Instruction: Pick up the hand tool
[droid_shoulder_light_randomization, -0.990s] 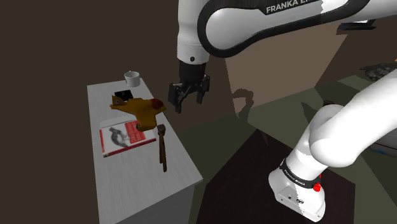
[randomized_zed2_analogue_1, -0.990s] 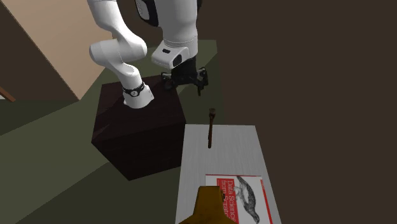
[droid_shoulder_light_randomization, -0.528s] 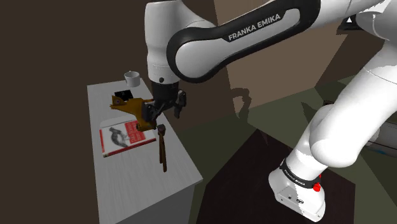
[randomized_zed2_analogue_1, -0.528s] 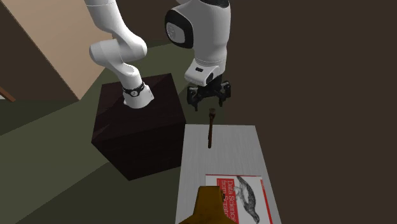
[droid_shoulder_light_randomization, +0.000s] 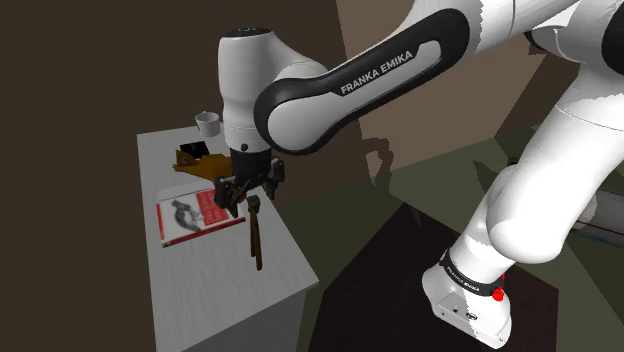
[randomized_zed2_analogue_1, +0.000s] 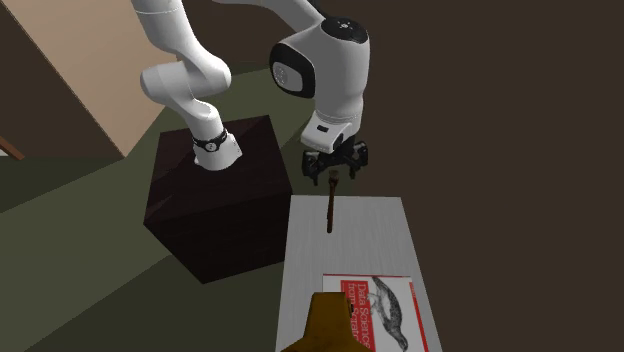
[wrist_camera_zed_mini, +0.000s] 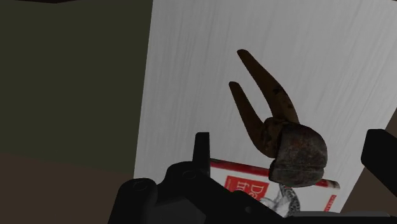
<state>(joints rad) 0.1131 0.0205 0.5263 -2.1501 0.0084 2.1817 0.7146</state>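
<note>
The hand tool (droid_shoulder_light_randomization: 256, 236) is a rusty brown pair of pincers standing upright on the grey table (droid_shoulder_light_randomization: 200, 290), near the edge closest to the stand. In the second exterior view the hand tool (randomized_zed2_analogue_1: 329, 208) stands at the table's (randomized_zed2_analogue_1: 375, 240) far end. My gripper (droid_shoulder_light_randomization: 249, 189) hangs open just above the tool's head end, not touching it. It also hovers over that end as the gripper (randomized_zed2_analogue_1: 336, 173) in the second exterior view. In the wrist view the tool's head (wrist_camera_zed_mini: 298, 154) sits between my spread fingers (wrist_camera_zed_mini: 202, 147), with its two handles (wrist_camera_zed_mini: 262, 95) pointing away from the gripper (wrist_camera_zed_mini: 291, 144).
A red-and-white book (droid_shoulder_light_randomization: 196, 217) lies beside the tool, with a yellow-brown object (droid_shoulder_light_randomization: 205, 168) behind it. A white cup (droid_shoulder_light_randomization: 207, 123) and a small black thing (droid_shoulder_light_randomization: 192, 151) stand at the table's far end. The dark stand (randomized_zed2_analogue_1: 215, 205) is close to the table edge.
The arm has swung from beyond the table edge towards the table and come lower. The gripper now hangs over the tool's head. The fingers stay apart and the tool has not moved.
</note>
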